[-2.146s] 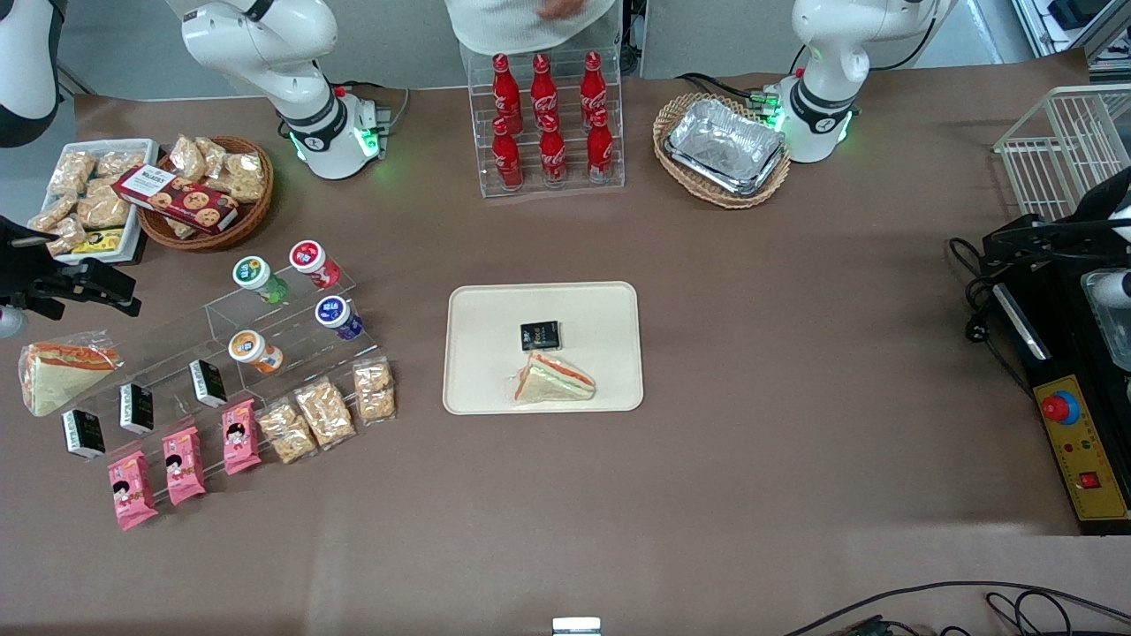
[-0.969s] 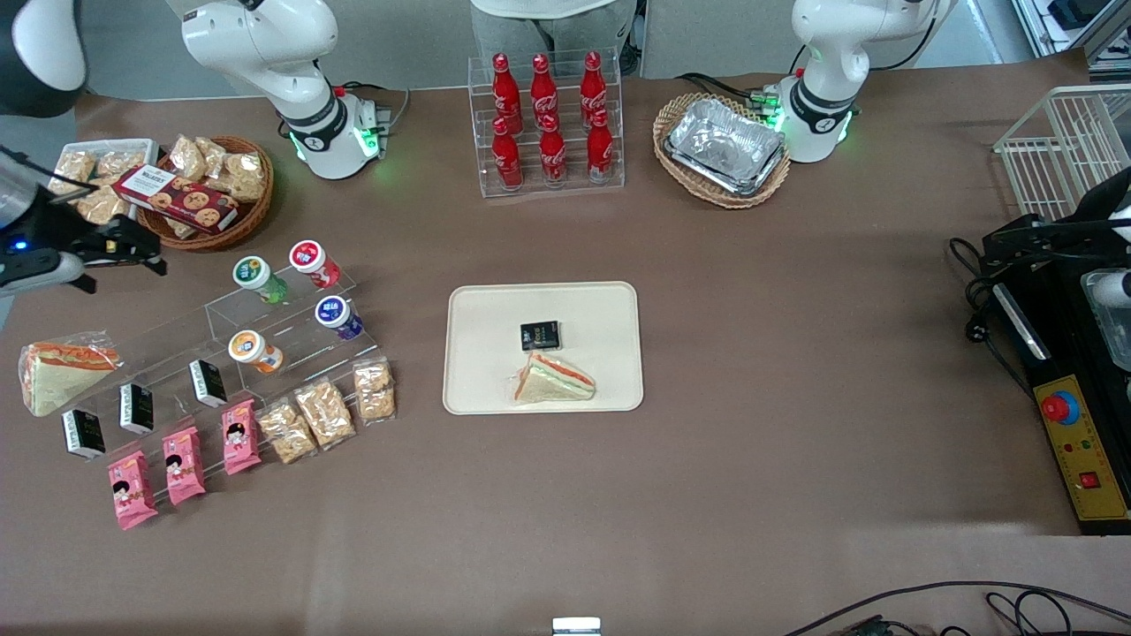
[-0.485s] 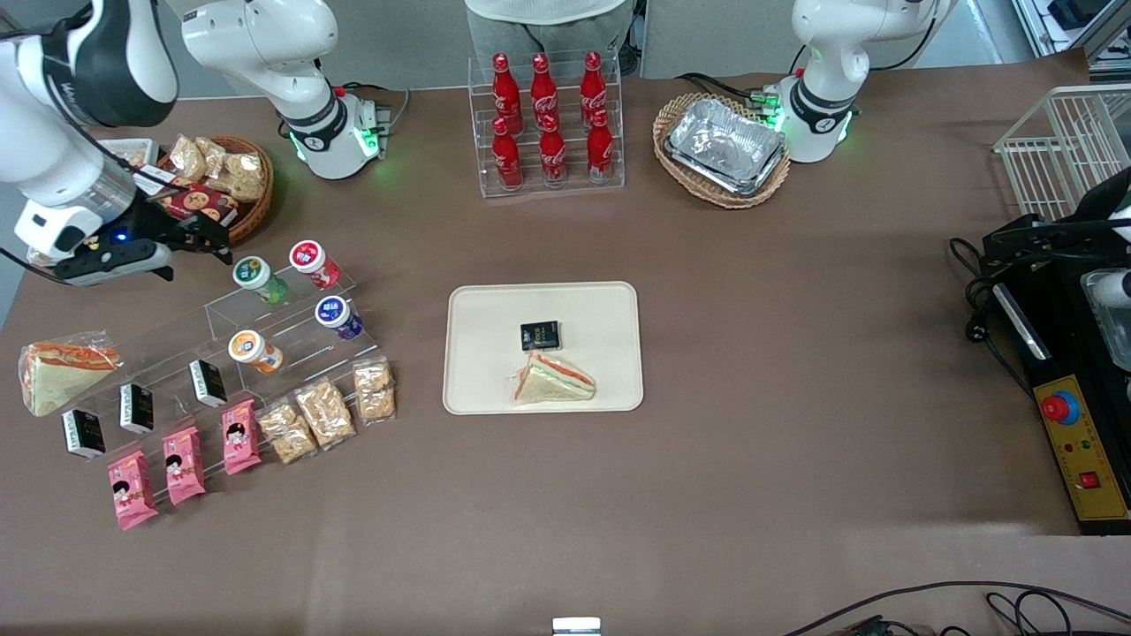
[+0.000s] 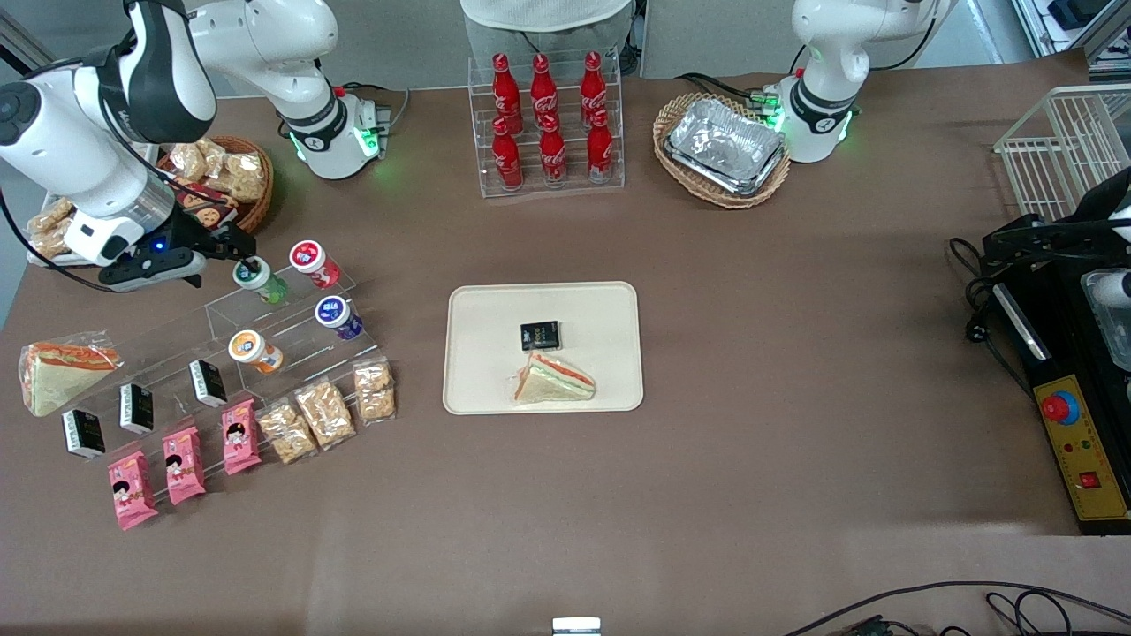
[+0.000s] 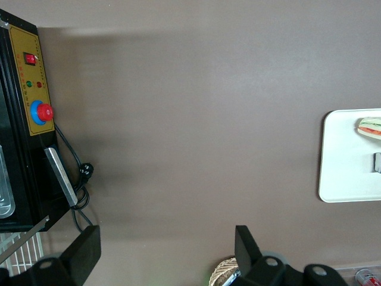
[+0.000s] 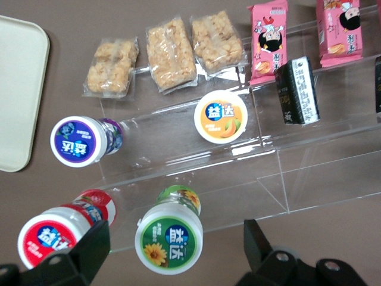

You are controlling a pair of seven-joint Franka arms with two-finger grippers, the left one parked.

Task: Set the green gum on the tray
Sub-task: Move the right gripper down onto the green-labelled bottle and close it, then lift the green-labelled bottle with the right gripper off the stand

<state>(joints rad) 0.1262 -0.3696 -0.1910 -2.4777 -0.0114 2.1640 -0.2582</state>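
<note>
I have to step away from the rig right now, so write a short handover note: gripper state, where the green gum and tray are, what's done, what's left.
Gripper: open, empty, poised just above the small green gum bottle with the white round lid, fingers either side of it, no grasp yet.
Green gum: on the upper step of the clear acrylic stand, beside the red-bodied bottle.
Flat cream-beige rectangular tray: mid-table, already carrying a wrapped sandwich and a small black packet.
Done: approach only.
Left: lower, close, lift, carry to the tray, release on a bare patch.
</note>
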